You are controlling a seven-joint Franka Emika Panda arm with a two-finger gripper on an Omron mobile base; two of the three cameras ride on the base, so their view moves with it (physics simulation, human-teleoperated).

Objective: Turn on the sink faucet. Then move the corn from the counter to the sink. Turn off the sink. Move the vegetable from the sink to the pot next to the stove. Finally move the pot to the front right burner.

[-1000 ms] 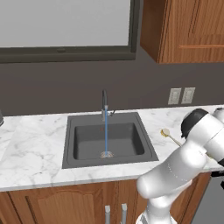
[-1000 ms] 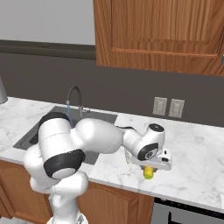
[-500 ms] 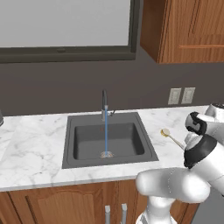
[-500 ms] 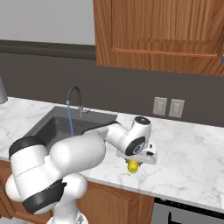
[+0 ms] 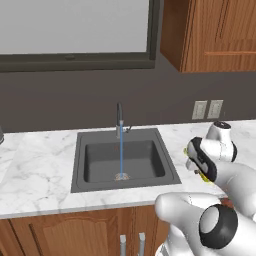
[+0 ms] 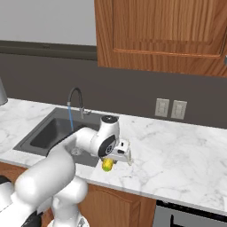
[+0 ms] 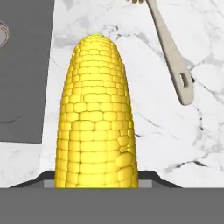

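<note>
Now carrying corn (image 6: 107,165) toward sink (image 6: 33,142).
Gripper (image 6: 112,160) pinching cob lengthwise, hanging just right of basin; faucet (image 5: 119,120) running.

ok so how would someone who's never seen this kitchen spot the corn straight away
Start at the dark sink set in the white marble counter, where water runs from the faucet. Just right of the sink, the gripper holds a small cob above the counter's front edge. The corn is the one bright yellow thing there; the pale utensil nearby is beige.

Open counter (image 6: 177,155) (utensil (image 7: 173,52) nearby)
</note>
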